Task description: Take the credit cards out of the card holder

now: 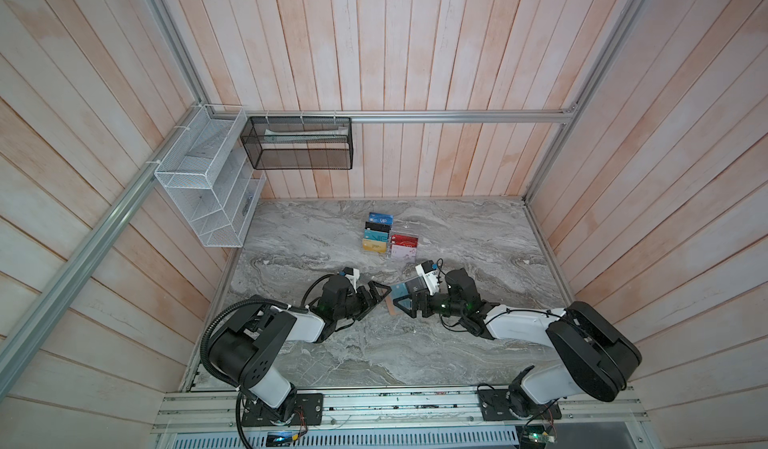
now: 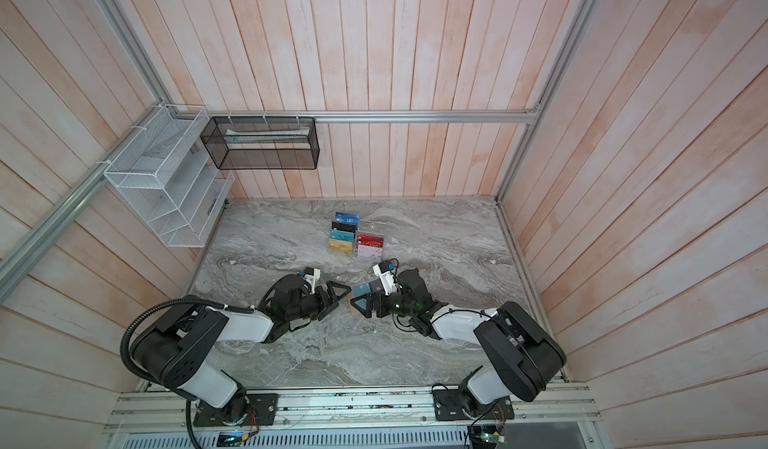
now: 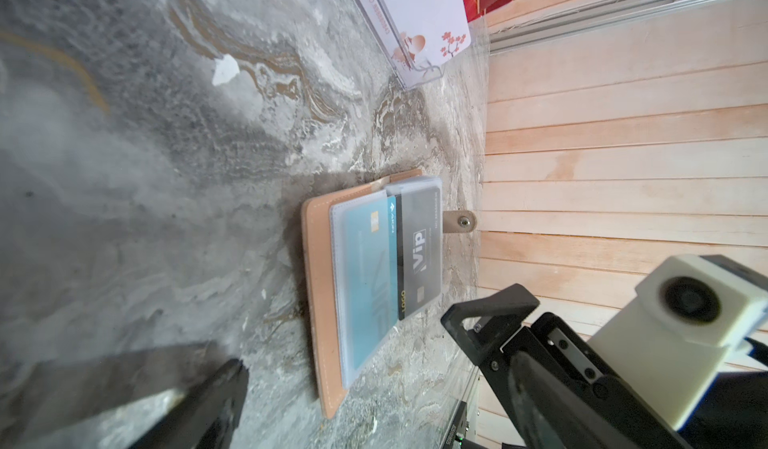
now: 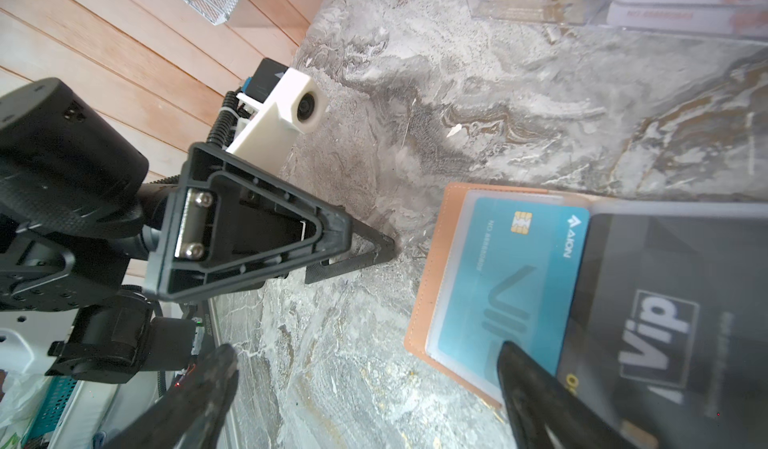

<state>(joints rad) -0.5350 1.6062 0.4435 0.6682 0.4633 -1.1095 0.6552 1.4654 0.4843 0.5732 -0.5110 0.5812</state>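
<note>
Item: card holder (image 3: 320, 301), a tan-pink leather-look booklet with a stitched edge. It lies open and flat on the grey marbled desk (image 1: 374, 351), between my two claws and nearer to me than the clear card stand (image 4: 536, 8). A snap tab (image 3: 459, 221) sticks out from the cover edge on the black card's side. Contents: clear sleeve pages, one holding a teal card (image 3: 365, 276) with a gold chip, and beside it a black card (image 3: 419, 251) lettered "Vip". Left claw (image 1: 380, 296): released, empty, tips just beside the holder's edge. Right claw (image 1: 404, 299): released, empty, spread over the holder. One finger (image 4: 523, 376) lies across the teal card's sleeve; I cannot tell whether it touches.
</note>
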